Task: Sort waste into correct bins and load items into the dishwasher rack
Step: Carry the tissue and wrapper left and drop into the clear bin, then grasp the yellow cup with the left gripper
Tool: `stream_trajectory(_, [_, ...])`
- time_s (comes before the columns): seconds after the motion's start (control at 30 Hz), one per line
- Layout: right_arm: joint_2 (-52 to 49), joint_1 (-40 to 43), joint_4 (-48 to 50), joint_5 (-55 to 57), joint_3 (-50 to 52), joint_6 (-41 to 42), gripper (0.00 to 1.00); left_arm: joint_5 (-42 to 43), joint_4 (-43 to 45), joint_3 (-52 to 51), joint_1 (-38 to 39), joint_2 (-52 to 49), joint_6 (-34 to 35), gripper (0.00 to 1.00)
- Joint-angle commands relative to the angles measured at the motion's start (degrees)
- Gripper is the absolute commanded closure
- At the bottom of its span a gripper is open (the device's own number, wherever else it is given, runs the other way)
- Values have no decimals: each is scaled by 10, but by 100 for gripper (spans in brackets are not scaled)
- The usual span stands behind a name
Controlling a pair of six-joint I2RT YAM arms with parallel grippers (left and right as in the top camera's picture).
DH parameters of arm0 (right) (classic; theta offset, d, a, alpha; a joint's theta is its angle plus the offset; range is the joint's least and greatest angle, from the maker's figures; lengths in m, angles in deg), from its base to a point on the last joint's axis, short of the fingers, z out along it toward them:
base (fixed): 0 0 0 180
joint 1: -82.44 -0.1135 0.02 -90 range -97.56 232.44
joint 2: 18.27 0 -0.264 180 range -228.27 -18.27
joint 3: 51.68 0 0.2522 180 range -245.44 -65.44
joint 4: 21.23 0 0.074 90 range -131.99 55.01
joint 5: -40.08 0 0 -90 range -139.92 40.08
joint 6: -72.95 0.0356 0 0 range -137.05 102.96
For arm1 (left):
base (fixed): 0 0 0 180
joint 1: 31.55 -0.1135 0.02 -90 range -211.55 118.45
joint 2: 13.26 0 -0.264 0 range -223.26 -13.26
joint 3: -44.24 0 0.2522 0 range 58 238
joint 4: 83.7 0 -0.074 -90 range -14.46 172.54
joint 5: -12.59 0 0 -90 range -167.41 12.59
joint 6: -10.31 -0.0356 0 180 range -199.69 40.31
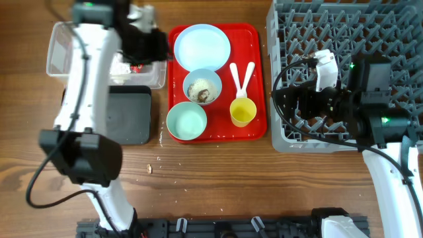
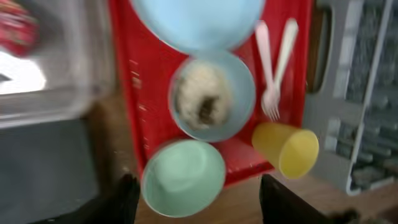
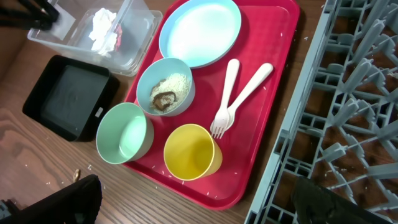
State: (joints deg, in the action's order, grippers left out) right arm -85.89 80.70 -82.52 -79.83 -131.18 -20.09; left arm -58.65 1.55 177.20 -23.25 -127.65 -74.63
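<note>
Hovering over the far left corner of the table, the left claw (image 2: 199, 186) stands spread with nothing between its fingers. It sits above the clear rectangular plastic tub (image 1: 58, 53), where the red shiny snack wrapper (image 3: 116, 38) and the crumpled white tissue (image 3: 99, 25) already lie. That fits dry rubbish going into this bin. The shallow black rectangular tray (image 1: 129, 116), just beside the tub toward the near edge, looks bare, so it probably awaits the food waste.

The brownish food scraps with whitish crumbs (image 3: 165, 96) sit inside one small pale blue bowl (image 1: 202, 87) at the middle of the flat red serving tray (image 1: 254, 39). That bowl likely needs tipping out before it can be loaded.

Around it on the red tray are the light blue round plate (image 1: 201, 45) toward the far edge, the empty mint bowl (image 1: 186, 121) toward the near edge, the small yellow cup (image 1: 242, 112), and the white plastic fork and spoon (image 3: 227, 112) crossing each other.

The right claw (image 3: 196, 183) waits wide apart and empty above the large grey lattice dishwasher rack (image 1: 370, 33) along the table's right edge. No dish can be seen in the part of the rack in view, so loading seems not yet begun.
</note>
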Motion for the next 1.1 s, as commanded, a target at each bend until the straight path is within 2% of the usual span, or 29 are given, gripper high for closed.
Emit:
stream_trajectory(0.0, [-3,-3,4,5,-13,3,0,18,20,-46,85,-9,7,37])
stream_trajectory(0.17, [-3,-3,3,5,-13,3,0,17,117,-115,162,-9,60,38])
stream_trajectory(0.3, [-3,-3,1,5,-13,3,0,-21,204,-183,213,-12,116,39])
stream_trajectory(0.4, [-3,-3,0,5,-13,3,0,-63,224,-210,237,-25,139,39])
stream_trajectory(0.6, [-3,-3,0,5,-13,3,0,-67,245,-216,266,-65,139,43])
stream_trajectory(0.7, [-3,-3,-2,5,-13,3,0,-67,245,-216,270,-79,139,55])
stream_trajectory(0.77, [-3,-3,-4,5,-13,2,0,-67,243,-216,270,-82,139,69])
stream_trajectory(0.8, [-3,-3,-5,5,-13,3,0,-67,242,-216,270,-82,139,82])
stream_trajectory(0.87, [-3,-3,-6,5,-13,3,0,-67,243,-216,270,-81,139,96])
stream_trajectory(1.07, [-3,-3,-12,3,-13,42,0,-35,197,-202,241,-59,137,96])
